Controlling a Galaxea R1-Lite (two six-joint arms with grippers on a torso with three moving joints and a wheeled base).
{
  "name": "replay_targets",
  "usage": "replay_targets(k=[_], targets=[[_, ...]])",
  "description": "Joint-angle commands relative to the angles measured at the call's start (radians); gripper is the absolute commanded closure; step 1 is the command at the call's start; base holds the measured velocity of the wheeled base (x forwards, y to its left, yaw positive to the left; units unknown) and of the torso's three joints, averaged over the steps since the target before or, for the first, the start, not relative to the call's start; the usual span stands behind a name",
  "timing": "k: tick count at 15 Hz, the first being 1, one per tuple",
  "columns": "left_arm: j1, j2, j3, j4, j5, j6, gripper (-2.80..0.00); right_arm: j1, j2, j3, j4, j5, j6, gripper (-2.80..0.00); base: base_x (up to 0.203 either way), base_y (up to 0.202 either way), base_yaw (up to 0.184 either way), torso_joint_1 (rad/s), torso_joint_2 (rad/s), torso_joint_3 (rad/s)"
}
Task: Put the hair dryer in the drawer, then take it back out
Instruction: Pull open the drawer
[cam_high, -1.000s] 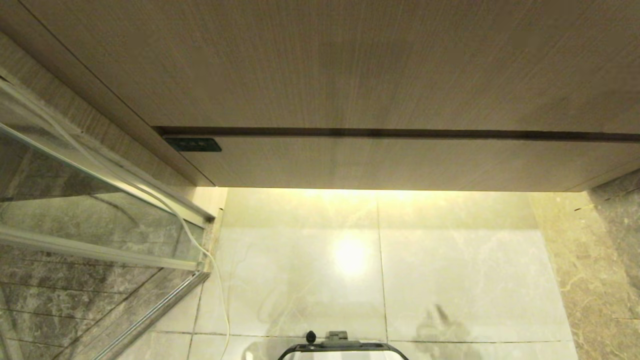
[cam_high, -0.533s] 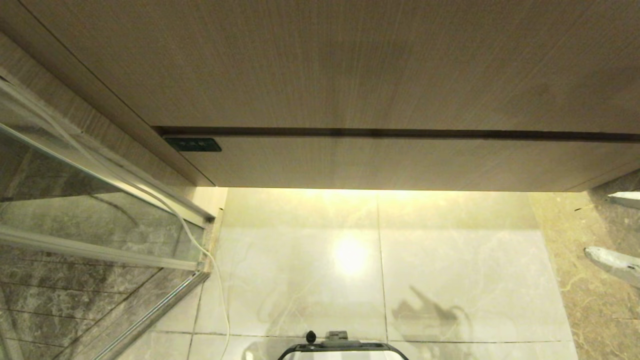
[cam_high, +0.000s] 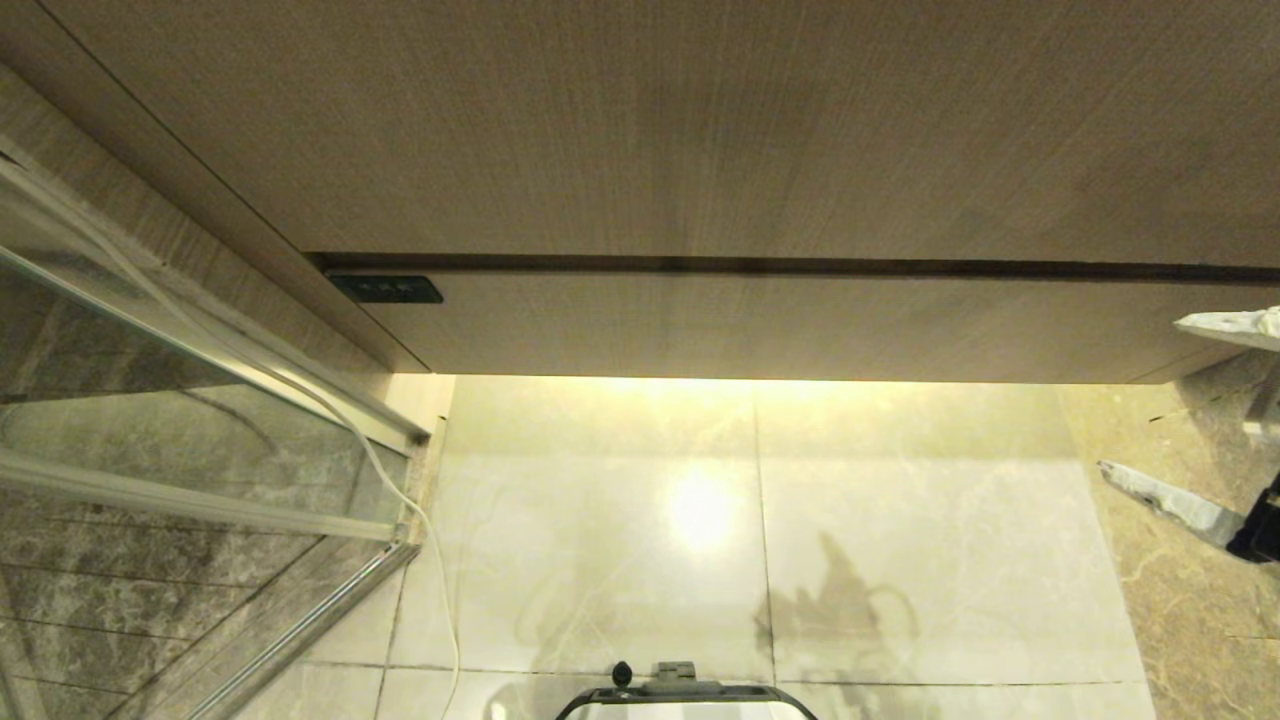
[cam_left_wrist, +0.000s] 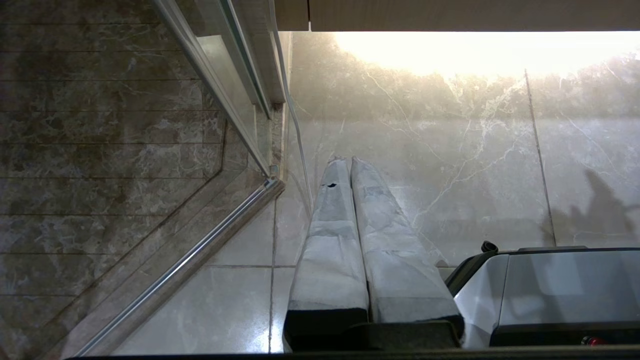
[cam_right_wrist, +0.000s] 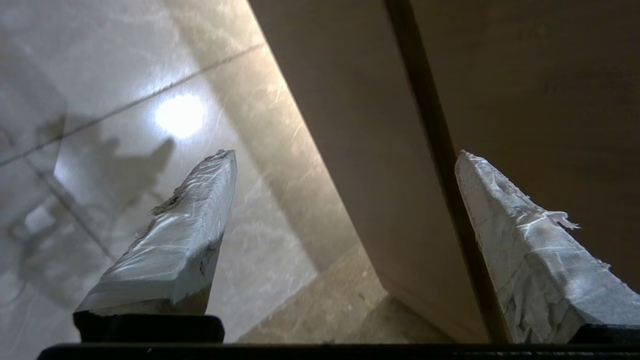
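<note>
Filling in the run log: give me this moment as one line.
drawer: closed | hair dryer: not in view | right gripper: fingers open, empty, at drawer's right end | left gripper: fingers shut, parked above floor

Dim warm light, bright strip under the drawer (cam_high: 800, 330), glare spot on floor tiles (cam_high: 700, 510) (arm shadow beside)

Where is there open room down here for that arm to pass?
The pale floor tiles lie bare between the closed drawer front above, the robot's base below and the brown marble strip on the right. The right tool, open and empty, hangs at that right edge. The left is tighter: a glass door frame and white cord.
</note>
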Motion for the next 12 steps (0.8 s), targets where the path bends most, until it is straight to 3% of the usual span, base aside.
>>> replay_targets(k=[1, 4, 6, 9, 12], targets=[[0.001, 0.0, 0.001, 0.0, 0.0, 0.0, 0.0, 0.036, 0.063, 0.033, -0.106, -0.002, -0.01, -2.8, 0.0, 0.0, 0.0, 0.0, 0.0, 0.0], [0.001, 0.0, 0.001, 0.0, 0.0, 0.0, 0.0, 0.042, 0.154, 0.076, -0.31, 0.009, -0.044, -2.8, 0.0, 0.0, 0.0, 0.0, 0.0, 0.0], [0.001, 0.0, 0.001, 0.0, 0.0, 0.0, 0.0, 0.033, 0.211, 0.085, -0.407, 0.079, -0.077, -2.8, 0.0, 0.0, 0.0, 0.0, 0.0, 0.0], [0.001, 0.0, 0.001, 0.0, 0.0, 0.0, 0.0, -0.004, 0.295, 0.096, -0.565, 0.12, -0.13, -2.8, 0.0, 0.0, 0.0, 0.0, 0.0, 0.0], [0.0, 0.0, 0.001, 0.0, 0.0, 0.0, 0.0, -0.089, 0.349, 0.098, -0.63, 0.236, -0.196, -2.8, 0.0, 0.0, 0.0, 0.0, 0.0, 0.0]])
